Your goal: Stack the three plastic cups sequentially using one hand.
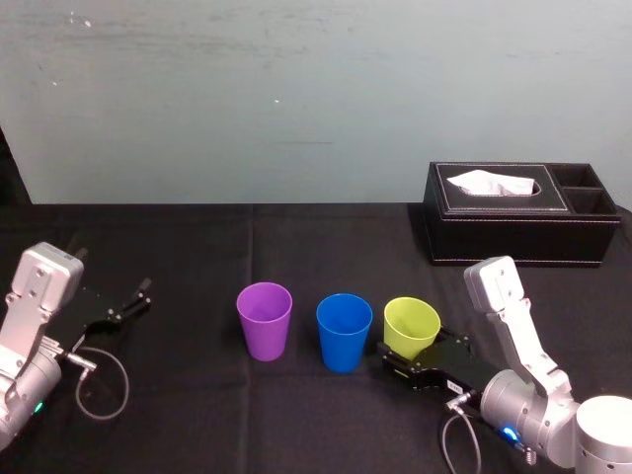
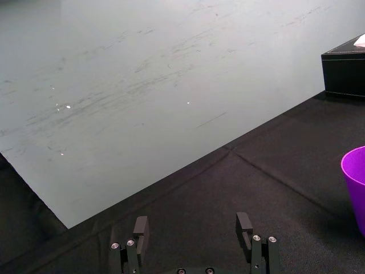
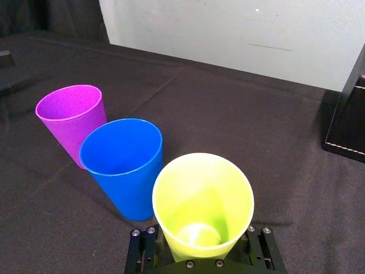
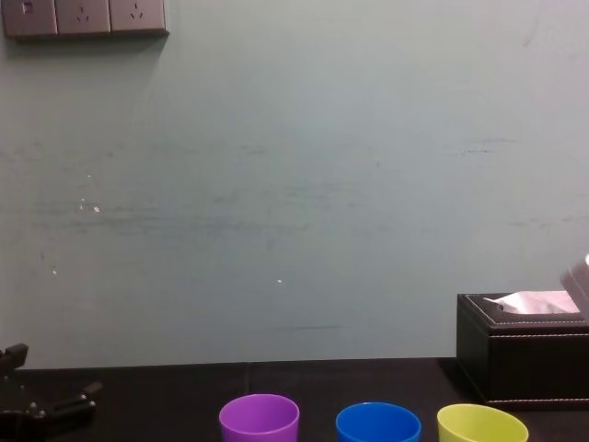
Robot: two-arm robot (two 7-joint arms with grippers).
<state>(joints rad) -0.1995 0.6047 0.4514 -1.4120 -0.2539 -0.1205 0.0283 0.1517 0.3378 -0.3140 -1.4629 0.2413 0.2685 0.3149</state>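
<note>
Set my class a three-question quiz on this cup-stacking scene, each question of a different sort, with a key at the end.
1. Multiple choice: the cup in the middle of the row is A purple, B blue, C yellow-green.
2. True or false: the left pincer grips a cup.
3. Fill in: the right pincer is at the ___ cup.

Key
1. B: the blue cup stands between the purple cup and the yellow-green cup.
2. False: it is open with nothing in it, off to the left of the purple cup.
3. yellow-green.
</note>
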